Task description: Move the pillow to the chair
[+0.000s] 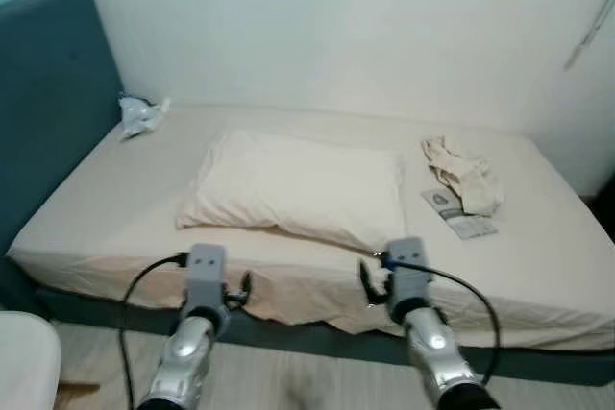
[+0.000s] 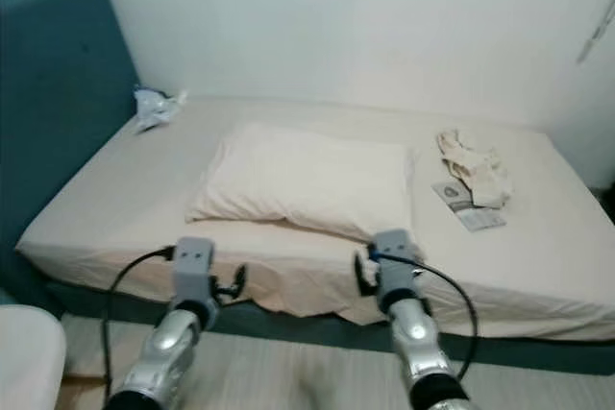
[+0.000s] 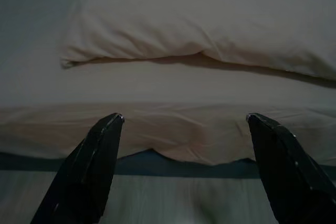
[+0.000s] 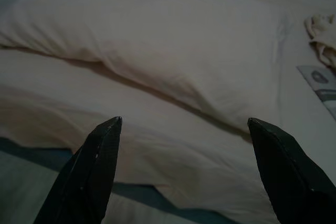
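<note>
1. On the bed [image 1: 115, 208], mid-mattress: cream pillow [image 1: 298, 184], lying flat, long side running left-right, near edge a bit back from the mattress's near edge.
2. L gripper [image 3: 184, 124] hovers just off the bed's near edge, pointed at the pillow's near-left corner; fingers [image 3: 89, 166] spread wide, nothing betw. them, not touching sheet or pillow.
3. R gripper [image 4: 184, 127] sits alongside, w/ fingers [image 4: 286, 169] also wide apart & empty, aimed at the pillow's near-right part; apart from it.
4. Both silver arms reach fwd from the near side in the eye views, black cables looping off each wrist.
5. Teal headboard [image 1: 48, 93] stands at the bed's left end.
6. Crumpled pale-blue item [image 1: 139, 114] lies at the far-left corner of the mattress, next to the headboard, well apart from the pillow.
7. Cream cloth [image 1: 463, 172] bunched right of the pillow, near but not touching it; a flat printed packet [image 1: 459, 213] lies just nearside of the cloth, partly under it.
8. Sheet hangs rumpled over the near edge, dark bed base below, light wood-look floor [image 1: 317, 381] nearest.
9. White rounded object [image 1: 24, 362] at near-left; can't tell what it is.
</note>
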Robot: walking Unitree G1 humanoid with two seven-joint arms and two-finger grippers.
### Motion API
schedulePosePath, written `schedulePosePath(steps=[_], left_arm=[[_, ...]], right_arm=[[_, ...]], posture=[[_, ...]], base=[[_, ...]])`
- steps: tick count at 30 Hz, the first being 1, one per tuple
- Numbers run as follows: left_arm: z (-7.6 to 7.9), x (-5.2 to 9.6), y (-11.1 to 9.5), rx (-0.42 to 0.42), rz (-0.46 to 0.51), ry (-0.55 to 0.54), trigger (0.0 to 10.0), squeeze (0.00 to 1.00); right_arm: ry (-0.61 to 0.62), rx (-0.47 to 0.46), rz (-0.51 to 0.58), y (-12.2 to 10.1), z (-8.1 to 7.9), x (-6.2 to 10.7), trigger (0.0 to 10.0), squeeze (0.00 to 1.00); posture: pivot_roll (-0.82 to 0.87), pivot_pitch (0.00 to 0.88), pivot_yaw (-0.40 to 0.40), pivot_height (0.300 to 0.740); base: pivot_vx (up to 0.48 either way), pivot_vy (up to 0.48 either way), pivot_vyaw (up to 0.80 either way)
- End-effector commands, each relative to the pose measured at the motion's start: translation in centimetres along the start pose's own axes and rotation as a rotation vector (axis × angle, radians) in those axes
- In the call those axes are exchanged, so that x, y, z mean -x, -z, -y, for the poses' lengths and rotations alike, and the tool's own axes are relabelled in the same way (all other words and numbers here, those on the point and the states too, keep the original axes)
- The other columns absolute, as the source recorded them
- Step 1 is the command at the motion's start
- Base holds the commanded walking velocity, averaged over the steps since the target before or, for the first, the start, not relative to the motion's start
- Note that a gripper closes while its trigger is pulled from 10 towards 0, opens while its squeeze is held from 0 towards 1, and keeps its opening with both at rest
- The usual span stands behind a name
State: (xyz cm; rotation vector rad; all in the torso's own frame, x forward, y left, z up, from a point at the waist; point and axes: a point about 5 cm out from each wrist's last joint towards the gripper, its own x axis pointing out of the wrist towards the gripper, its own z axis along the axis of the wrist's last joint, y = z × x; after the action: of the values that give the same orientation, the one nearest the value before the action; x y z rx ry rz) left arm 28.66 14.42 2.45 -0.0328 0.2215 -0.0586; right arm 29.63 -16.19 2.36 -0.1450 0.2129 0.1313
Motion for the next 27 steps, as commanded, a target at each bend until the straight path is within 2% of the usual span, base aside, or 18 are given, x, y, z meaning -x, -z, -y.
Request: schedulePosePath(steps=[1,11,18,27], left_arm=[[0.55,-0.14,-0.29,0.011,0.013,0.02,10.0,0.0],[0.55,-0.05,-0.27,0.015,0.016,0.02,10.0,0.0],[0.55,-0.08,-0.27,0.014,0.015,0.026,10.0,0.0],[0.48,-0.09,-0.31,0.009,0.014,0.029,10.0,0.0]], right_arm=[[0.015,-0.001,-0.001,0.01,0.53,0.02,10.0,0.0],[0.023,-0.003,-0.006,0.14,0.78,0.09,10.0,0.0],[0.031,-0.02,-0.011,0.44,0.89,0.35,10.0,0.0],[0.025,-0.018,-0.006,0.44,0.59,0.39,10.0,0.0]], posture=[[-0.02,0.014,-0.001,0.74],[-0.02,0.018,-0.002,0.74],[-0.03,0.019,0.002,0.74],[-0.02,0.018,0.001,0.74]], base=[[0.398,0.0,0.0],[0.4,0.0,0.0],[0.395,0.0,-0.8],[0.366,0.0,0.0]])
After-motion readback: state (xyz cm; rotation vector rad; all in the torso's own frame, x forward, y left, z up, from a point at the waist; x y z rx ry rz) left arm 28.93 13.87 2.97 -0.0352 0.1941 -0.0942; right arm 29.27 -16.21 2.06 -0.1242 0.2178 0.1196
